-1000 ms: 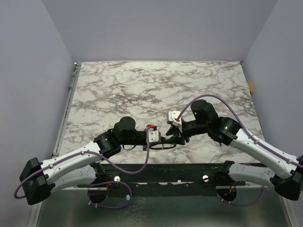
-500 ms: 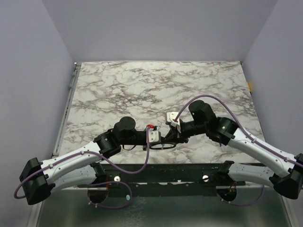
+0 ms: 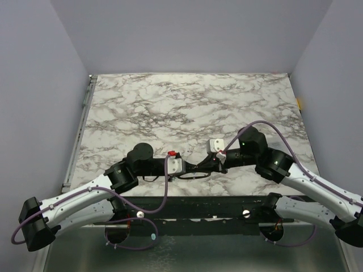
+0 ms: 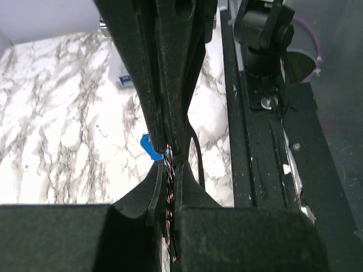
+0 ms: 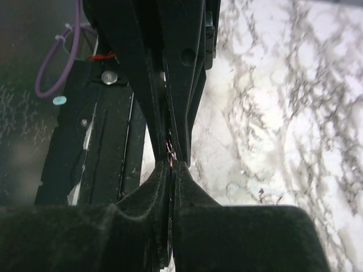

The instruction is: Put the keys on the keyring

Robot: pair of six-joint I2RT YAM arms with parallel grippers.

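- Closure on the right: the right gripper (image 5: 172,160), parted a second ago, now has its black fingers pressed together, nose to nose with the left gripper (image 4: 170,161), likewise closed.
- Small blue-headed metal key (image 4: 148,148) shows at the left fingertips, near the marble table's (image 3: 170,102) front edge.
- Thin keyring: I cannot tell where it is; probably a threading pinch.

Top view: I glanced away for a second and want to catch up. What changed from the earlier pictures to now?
The right gripper closed; both grippers rose slightly. Unchanged: left gripper shut, the two meeting tip to tip well above the table. A blue key shows at the pinch; its holder is unclear.
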